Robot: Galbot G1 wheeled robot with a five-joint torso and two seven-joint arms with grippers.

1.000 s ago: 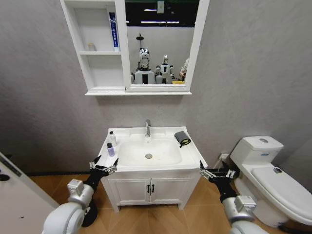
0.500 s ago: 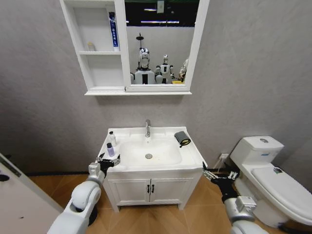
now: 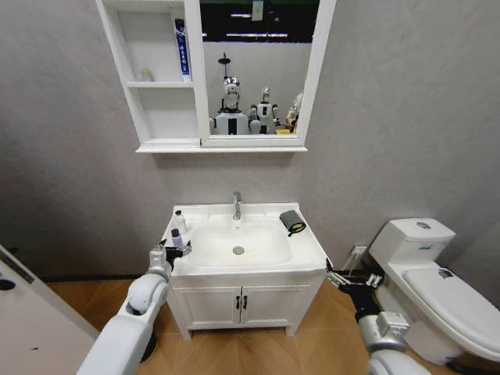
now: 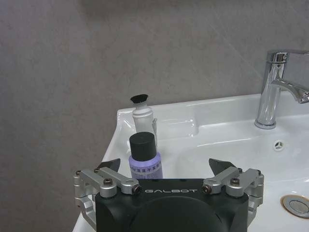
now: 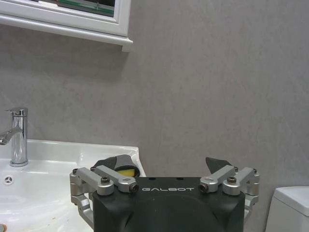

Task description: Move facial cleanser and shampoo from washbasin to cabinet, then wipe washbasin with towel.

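White arms [image 3: 125, 332], black "GALBOT"-marked end effectors [image 4: 164, 166]

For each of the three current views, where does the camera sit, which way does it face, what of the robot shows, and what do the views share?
Head view: high on the robot, looking forward and down at the washbasin, cabinet and toilet; both arms show, left gripper at the basin's left edge, right gripper low beside the vanity.
Left wrist view: behind the open left gripper, facing a purple bottle, a white bottle and the tap.
Right wrist view: behind the open right gripper, facing the wall, with the towel ahead.
Shared: tap and washbasin.
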